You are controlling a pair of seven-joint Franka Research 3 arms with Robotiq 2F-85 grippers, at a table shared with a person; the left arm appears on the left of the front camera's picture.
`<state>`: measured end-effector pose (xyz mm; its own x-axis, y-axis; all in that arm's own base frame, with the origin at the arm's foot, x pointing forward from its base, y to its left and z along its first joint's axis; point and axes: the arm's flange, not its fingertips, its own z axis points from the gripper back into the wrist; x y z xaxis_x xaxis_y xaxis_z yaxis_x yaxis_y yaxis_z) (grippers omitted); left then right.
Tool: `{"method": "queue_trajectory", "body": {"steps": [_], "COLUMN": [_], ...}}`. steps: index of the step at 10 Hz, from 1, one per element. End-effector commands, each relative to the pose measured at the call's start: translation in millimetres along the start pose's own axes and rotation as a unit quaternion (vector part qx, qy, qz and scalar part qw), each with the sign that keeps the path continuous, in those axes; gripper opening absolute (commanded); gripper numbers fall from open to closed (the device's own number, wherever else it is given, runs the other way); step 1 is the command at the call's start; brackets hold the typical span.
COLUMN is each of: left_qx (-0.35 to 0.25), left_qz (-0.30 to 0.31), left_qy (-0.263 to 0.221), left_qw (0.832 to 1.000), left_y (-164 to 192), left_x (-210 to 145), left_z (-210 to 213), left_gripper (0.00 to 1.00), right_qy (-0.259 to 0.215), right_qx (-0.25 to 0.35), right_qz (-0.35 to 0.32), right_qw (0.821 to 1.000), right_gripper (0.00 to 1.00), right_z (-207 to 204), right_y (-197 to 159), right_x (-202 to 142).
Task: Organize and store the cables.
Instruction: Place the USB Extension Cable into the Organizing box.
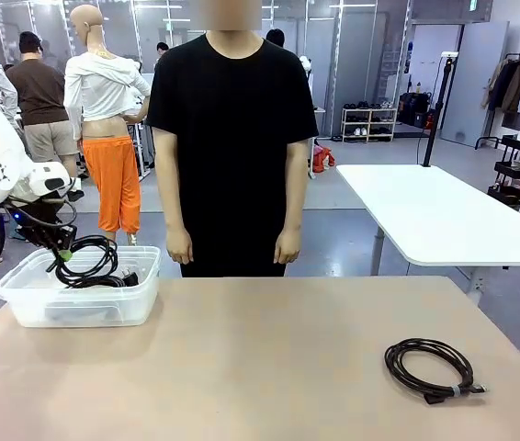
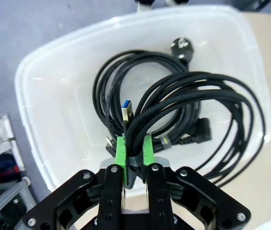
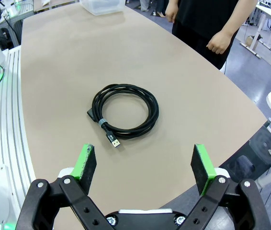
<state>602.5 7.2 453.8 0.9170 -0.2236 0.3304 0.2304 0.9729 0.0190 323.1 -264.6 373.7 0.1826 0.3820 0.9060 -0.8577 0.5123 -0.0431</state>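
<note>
With left gripper (image 2: 134, 143) pinching held cable (image 2: 197, 84) over bin (image 2: 44, 120), above stored cable (image 2: 111, 76), mid-deposit: next lower and release, then send wide-spread right gripper (image 3: 144, 155) to last cable (image 3: 152, 108), lying alone on table (image 3: 54, 72).

Worktop (image 1: 242, 367) as seen from my side: a clear plastic bin (image 1: 76, 310) stood at its far left corner; one coiled black cable (image 3: 152, 112) lay flat near my right.
</note>
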Motion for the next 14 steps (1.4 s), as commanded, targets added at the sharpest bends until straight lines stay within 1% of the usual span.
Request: {"method": "queue_trajectory", "body": {"steps": [1, 2, 3, 4, 9, 10, 11, 12, 13, 14], "left_qx": [0.019, 0.036, 0.036, 0.043, 0.031, 0.028, 0.027, 0.036, 0.068, 0.031], "left_qz": [0.034, 0.045, 0.051, 0.05, 0.057, 0.056, 0.061, 0.062, 0.049, 0.051], "left_qy": [0.029, 0.029, 0.035, 0.038, 0.028, 0.025, 0.021, 0.016, 0.005, 0.026], "left_qw": [0.999, 0.998, 0.997, 0.997, 0.997, 0.998, 0.998, 0.997, 0.996, 0.998], "left_y": [2.7, 6.1, 7.4, 7.8, 4.4, 3.9, 3.2, 3.7, 6.0, 5.4], "left_x": [15.9, 17.7, 19.0, 18.0, 11.1, 8.6, 6.5, 4.8, 4.8, 14.3], "left_z": [-24.3, -41.2, -52.1, -54.3, -44.2, -42.2, -39.4, -37.8, -37.2, -40.9], "left_gripper": [0.15, 0.15, 0.15, 0.29, 0.98, 1.0, 1.0, 1.0, 1.0, 1.0], "right_qy": [0.001, 0.001, 0.001, 0.001, 0.001, 0.001, 0.001, 0.001, 0.001, 0.001], "right_qx": [-0.008, -0.008, -0.008, -0.008, -0.008, -0.008, -0.008, -0.008, -0.008, -0.008], "right_qz": [-0.012, -0.012, -0.012, -0.012, -0.012, -0.012, -0.012, -0.012, -0.012, -0.012], "right_qw": [1.0, 1.0, 1.0, 1.0, 1.0, 1.0, 1.0, 1.0, 1.0, 1.0], "right_gripper": [1.0, 1.0, 1.0, 1.0, 1.0, 1.0, 1.0, 1.0, 1.0, 1.0], "right_z": [-0.5, -0.5, -0.5, -0.5, -0.5, -0.5, -0.5, -0.5, -0.5, -0.5], "right_y": [0.1, 0.1, 0.1, 0.1, 0.1, 0.1, 0.1, 0.1, 0.1, 0.1], "right_x": [4.6, 4.6, 4.6, 4.6, 4.6, 4.6, 4.6, 4.6, 4.6, 4.6]}}
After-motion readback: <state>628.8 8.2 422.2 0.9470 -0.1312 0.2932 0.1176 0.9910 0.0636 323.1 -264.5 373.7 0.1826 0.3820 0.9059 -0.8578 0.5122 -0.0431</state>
